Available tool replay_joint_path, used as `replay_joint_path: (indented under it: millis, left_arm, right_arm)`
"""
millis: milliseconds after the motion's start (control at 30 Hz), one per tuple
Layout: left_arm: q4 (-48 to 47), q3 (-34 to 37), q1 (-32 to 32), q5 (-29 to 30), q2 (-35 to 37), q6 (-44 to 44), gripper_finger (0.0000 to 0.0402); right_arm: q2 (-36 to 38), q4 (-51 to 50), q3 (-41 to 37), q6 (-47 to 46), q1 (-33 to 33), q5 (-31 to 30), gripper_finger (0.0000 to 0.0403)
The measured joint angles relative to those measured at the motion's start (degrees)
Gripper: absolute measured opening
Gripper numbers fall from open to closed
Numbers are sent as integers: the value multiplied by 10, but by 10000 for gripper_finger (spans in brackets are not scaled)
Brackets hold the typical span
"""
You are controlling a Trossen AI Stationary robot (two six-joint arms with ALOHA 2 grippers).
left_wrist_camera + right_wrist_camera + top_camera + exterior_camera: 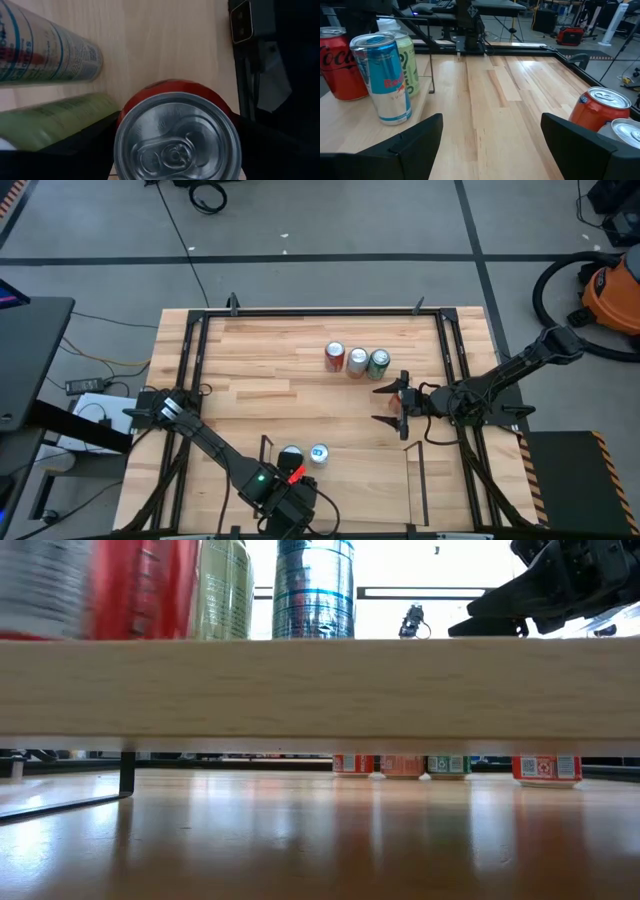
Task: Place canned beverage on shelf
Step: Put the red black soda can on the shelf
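The shelf (370,472), thin black rods around a light wood floor (320,690), stands at the table's near edge. A blue-and-silver can (45,55) and a green can (55,120) stand on it. My left gripper (292,476) reaches down over the shelf's left part, shut on a red can (175,92). In the low view the red can (145,590) reaches down to the floor. My right gripper (392,405) is open and empty above the table's right middle. It also shows in its own wrist view (492,137). My left gripper pinches the red can's side wall just below the top rim (121,112) between its two fingers (85,142), one on each side. The fingers come from above, pointing down along the upright can. Its silver lid faces the wrist camera.
Three more cans, red (335,357), silver-topped (357,361) and green (379,363), stand in a row at the table's far middle, just beyond my right gripper. A larger black frame (190,350) borders the tabletop. Bare wood (280,395) lies between the row and the shelf.
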State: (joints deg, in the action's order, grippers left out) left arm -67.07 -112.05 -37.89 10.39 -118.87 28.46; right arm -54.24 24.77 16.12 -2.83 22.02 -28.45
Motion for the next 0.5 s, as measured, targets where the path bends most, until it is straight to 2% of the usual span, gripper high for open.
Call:
replay_joint_path:
  millis: [233,500]
  left_arm:
    - [0,0,5,-1,0,5,376]
    - [-4,-20,5,-1,0,5,377]
  right_arm:
    - [0,0,0,0,0,0,348]
    - [0,0,0,0,-4,0,348]
